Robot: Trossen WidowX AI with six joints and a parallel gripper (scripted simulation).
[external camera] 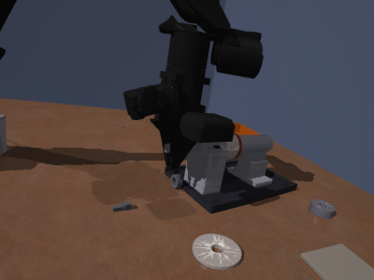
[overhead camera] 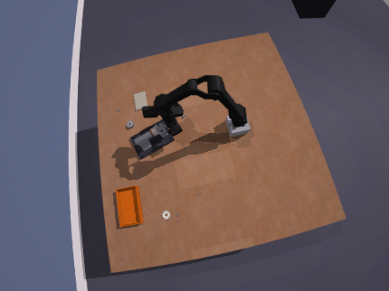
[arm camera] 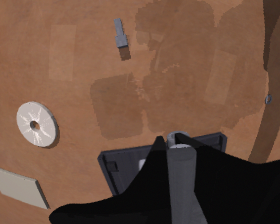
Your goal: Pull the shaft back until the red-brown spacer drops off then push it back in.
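Note:
My gripper (overhead camera: 174,128) (external camera: 172,166) (arm camera: 168,139) is shut on the grey shaft (external camera: 167,148) (arm camera: 181,175) at its outer end, beside the near upright block (external camera: 206,170). The red-brown spacer (external camera: 238,146) is a thin ring still up on the shaft line, against the rounded grey housing (external camera: 257,143) (overhead camera: 142,142) at the far end. A cream spacer (external camera: 234,150) sits beside it on the near side. My arm hides the rest of the row. The dark baseplate (external camera: 252,197) (arm camera: 132,154) carries both blocks.
A small grey ring (external camera: 176,181) (arm camera: 176,139) is at the baseplate's near edge. A grey bolt (external camera: 122,207) (arm camera: 121,37), a white disc (external camera: 204,255) (arm camera: 31,112), a knurled grey disc (external camera: 322,210) and a beige plate (external camera: 337,261) lie around. An orange bin (overhead camera: 129,207) is farther off.

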